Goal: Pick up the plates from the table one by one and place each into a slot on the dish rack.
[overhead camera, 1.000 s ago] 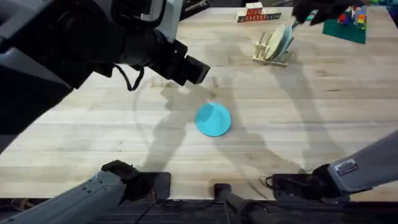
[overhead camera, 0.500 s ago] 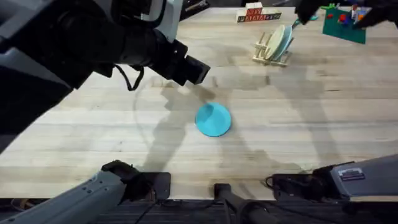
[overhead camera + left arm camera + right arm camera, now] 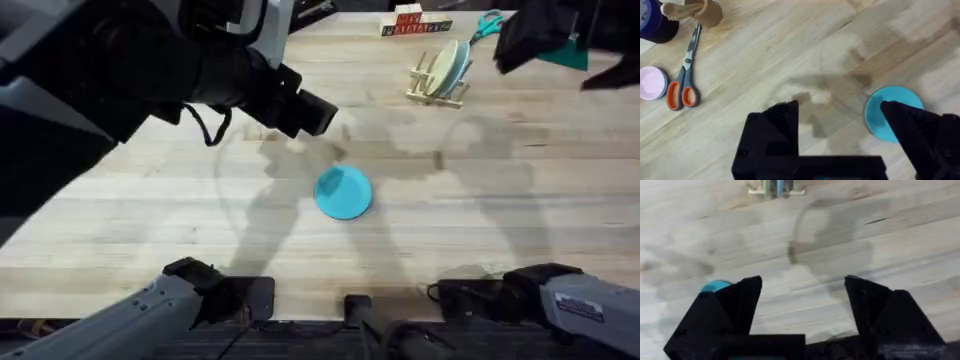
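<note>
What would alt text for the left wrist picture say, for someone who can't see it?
Seen from above, the left gripper hangs open over the wooden table, with a turquoise plate lying flat, partly hidden behind one black finger. Farther off lie orange-handled scissors beside a small pink dish.

The right gripper hangs above the table, its 2 black fingers spread wide with nothing between them. The rack stands far beyond the gripper, a blue plate edge-on in it. A turquoise plate lies flat on the table, peeking out past one finger, well apart from the rack.
</note>
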